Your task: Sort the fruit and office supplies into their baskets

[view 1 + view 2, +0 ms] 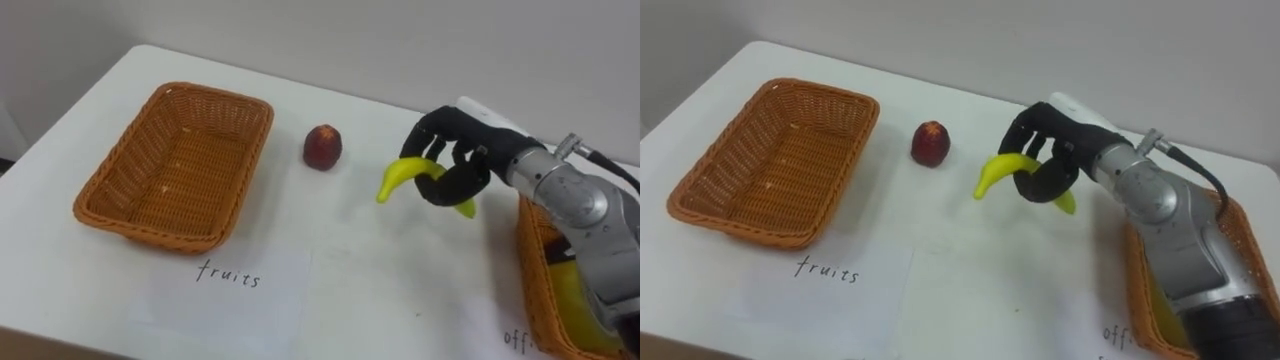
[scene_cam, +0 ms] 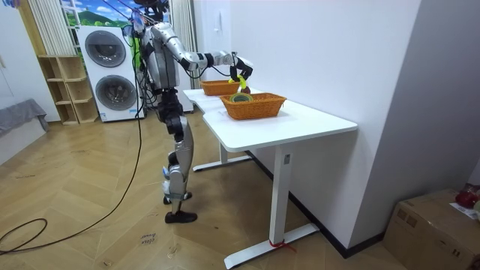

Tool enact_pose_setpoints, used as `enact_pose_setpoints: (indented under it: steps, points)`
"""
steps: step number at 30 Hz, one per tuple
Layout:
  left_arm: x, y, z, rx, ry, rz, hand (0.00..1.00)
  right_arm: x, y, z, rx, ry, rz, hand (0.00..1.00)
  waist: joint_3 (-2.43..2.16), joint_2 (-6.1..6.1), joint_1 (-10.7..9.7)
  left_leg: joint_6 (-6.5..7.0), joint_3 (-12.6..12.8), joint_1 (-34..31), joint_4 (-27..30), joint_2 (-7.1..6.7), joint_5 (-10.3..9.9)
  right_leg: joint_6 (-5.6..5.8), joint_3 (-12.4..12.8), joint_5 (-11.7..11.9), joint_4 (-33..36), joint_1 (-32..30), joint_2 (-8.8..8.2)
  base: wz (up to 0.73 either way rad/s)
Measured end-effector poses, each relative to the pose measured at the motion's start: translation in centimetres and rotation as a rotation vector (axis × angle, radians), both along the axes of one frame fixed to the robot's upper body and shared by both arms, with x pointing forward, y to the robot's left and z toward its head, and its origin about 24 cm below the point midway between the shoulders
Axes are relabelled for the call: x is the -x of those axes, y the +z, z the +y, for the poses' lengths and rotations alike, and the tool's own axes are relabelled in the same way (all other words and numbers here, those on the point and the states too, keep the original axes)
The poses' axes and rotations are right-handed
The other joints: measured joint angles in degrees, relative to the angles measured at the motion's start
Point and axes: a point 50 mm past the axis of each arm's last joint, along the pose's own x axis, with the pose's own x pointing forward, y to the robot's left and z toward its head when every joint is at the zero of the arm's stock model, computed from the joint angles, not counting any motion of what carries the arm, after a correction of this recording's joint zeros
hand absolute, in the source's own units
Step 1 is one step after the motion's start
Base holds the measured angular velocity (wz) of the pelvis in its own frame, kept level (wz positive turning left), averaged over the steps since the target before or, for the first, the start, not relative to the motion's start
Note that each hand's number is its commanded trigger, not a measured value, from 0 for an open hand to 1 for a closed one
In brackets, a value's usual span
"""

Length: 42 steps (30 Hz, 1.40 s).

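The right hand (image 1: 455, 160) hangs over the middle of the table (image 1: 380, 280), curled round the banana (image 1: 400, 178). On the near side, the lane from it to the left basket (image 1: 150, 225) is wide open, all bare tabletop. On the far line one thing stands in the way: the red fruit (image 1: 322, 147), sitting between hand and basket, just beside the basket's far right corner. The basket gapes open at the top with a floor of bare wicker, so its raised rim is the only thing to clear. The paper label (image 1: 225, 290) in front lies flat and is no hindrance. On the right, the second basket (image 1: 530, 270) crowds in close beneath the forearm. The wall (image 1: 400, 40) closes off the far edge.
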Motion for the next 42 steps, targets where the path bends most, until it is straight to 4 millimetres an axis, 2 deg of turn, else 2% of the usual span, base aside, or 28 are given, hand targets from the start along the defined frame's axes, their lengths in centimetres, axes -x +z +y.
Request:
enact_pose_setpoints:
  steps: [13,19,30,42]
  points:
    - [0.0,-0.1,-0.2,-0.003,0.018,-0.001,0.0,-0.4,0.7,0.7,-0.037,-0.042,-0.108,1.0,0.26,0.38,1.84,0.03,-0.24,-0.61,-0.1,-0.02,0.0,0.03,-0.48,-0.02,0.0,-0.32,-0.04,0.01]
    - [0.0,-0.3,-0.6,-0.003,0.012,0.013,0.0,-0.3,1.3,1.1,-0.047,-0.03,-0.14,1.0,0.33,0.57,3.35,0.04,-0.26,-0.51,0.14,-0.03,0.03,0.04,-1.28,-0.02,0.0,-0.2,-0.04,0.01]
    - [0.5,-0.5,-0.8,0.003,0.018,0.034,0.0,-0.5,1.1,3.2,-0.118,-0.007,-0.151,1.0,0.45,0.75,3.78,0.05,-1.71,-0.8,0.09,-0.17,0.04,0.09,-1.95,-0.06,-0.03,0.04,0.02,0.06]
    - [0.8,-0.6,-0.7,0.001,0.03,0.064,0.0,-1.4,3.0,4.6,-0.162,0.008,-0.236,1.0,0.49,1.68,5.17,0.07,-2.68,-1.12,0.05,-0.27,0.04,0.18,-3.09,-0.11,-0.06,0.01,-0.2,0.05]
